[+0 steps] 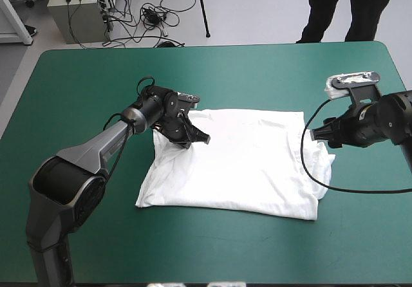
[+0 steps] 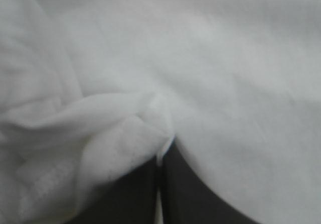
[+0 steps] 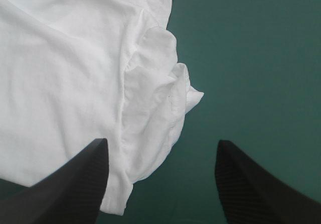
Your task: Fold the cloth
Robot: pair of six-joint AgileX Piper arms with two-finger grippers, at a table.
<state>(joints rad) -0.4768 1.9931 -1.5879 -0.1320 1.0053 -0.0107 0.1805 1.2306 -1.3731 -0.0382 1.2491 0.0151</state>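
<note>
**Left gripper pinching far-left corner of T-shirt; right gripper open at the right sleeve**

- T-shirt (image 1: 244, 161): white, spread mostly flat around the middle of the table (image 1: 90, 87), on the teal-green cover. The near edge runs roughly parallel to the table's near edge. The left side is rumpled, with folds running from the far-left corner down to the near-left corner. The right sleeve (image 1: 324, 161) is bunched and sticks out toward the table's right edge.
- Left gripper (image 1: 196, 137): at the far-left corner of the T-shirt, down at cloth level, with the arm reaching in from the table's near-left. In the left wrist view the black fingers (image 2: 190, 194) are drawn all but together, with a thin strip of white fabric caught in the seam between them. Gathered cloth is piled over one finger, and the rest of the view is a plain white field of shirt.
- Right gripper (image 1: 318, 134): above the right edge of the T-shirt, high over the bunched sleeve, and not touching it as far as the high view shows. In the right wrist view its fingers (image 3: 75, 184) stand wide apart with nothing held. The crumpled sleeve (image 3: 160, 93) and its hem lie ahead of and partly between them, with bare cover beside the other finger.
</note>
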